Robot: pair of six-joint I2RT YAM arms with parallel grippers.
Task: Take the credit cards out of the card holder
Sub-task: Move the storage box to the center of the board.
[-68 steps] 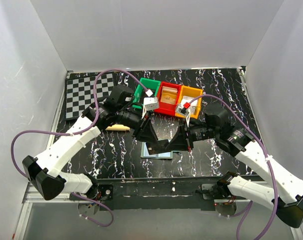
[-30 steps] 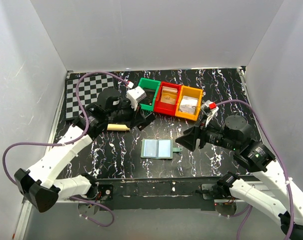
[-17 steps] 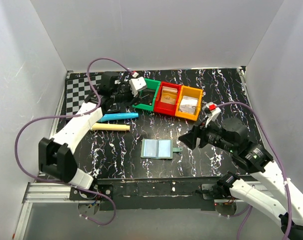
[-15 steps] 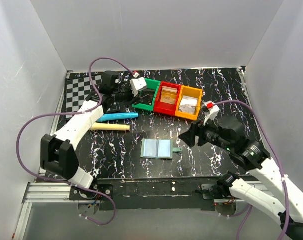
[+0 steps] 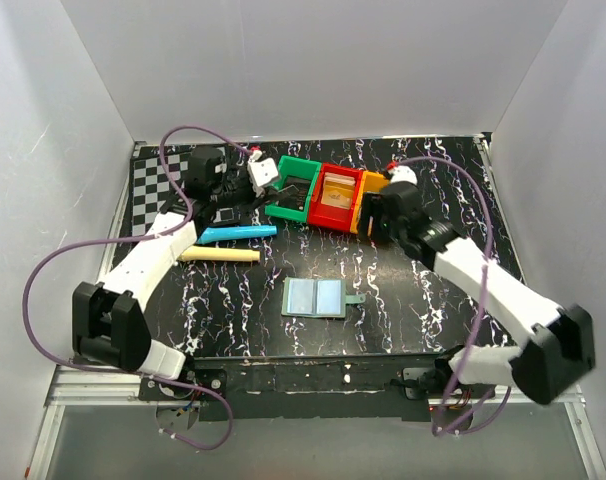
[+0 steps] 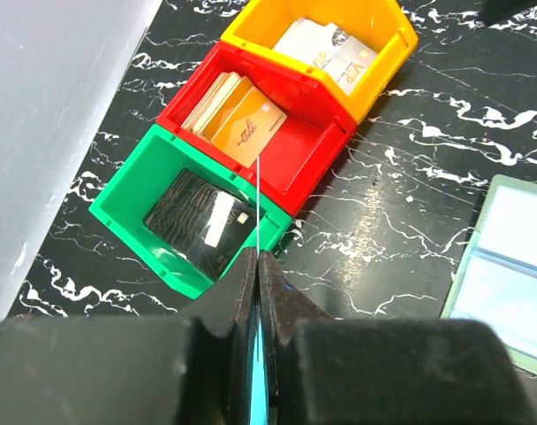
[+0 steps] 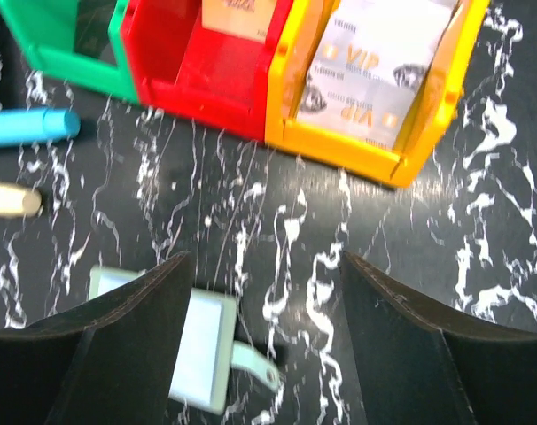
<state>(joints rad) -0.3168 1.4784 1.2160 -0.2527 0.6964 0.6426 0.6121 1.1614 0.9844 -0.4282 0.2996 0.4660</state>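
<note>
pincers first: found the right gripper (image 7: pixel 264 266) spread wide with nothing between its fingers (image 7: pixel 118 354), hanging over bare table (image 5: pixel 408 310) just beside the orange bin (image 7: pixel 375 155). found the left gripper (image 6: pixel 258 258) pressed fully together near the green bin (image 6: pixel 131 211). saw a thin pale line standing out past its tips, perhaps a card edge-on, but could not tell.

placed the card holder (image 5: pixel 315 297) open and flat on the table, toward the bases from both grippers, roughly midway between the arms, touching nothing. read its long axis as running left to right, two pale-blue panels side by side, small tab (image 5: pixel 355 298) sticking out on the right arm's side. could not make out any card left in the panels.

saw cards in the bins already: a dark card (image 6: pixel 202 221) in the green, gold cards (image 6: pixel 237 119) in the red bin (image 6: pixel 317 164), silver cards (image 6: pixel 326 49) in the orange.

judged the right gripper the nearer and the readier, needing only to draw back toward the bases and drop. noted open table all round the holder, with the blue pen (image 5: pixel 238 233) and cream stick (image 5: pixel 220 255) well off to the left and the bins well apart behind. judged a flat holder hard to get under, with the tab the likeliest purchase.
</note>
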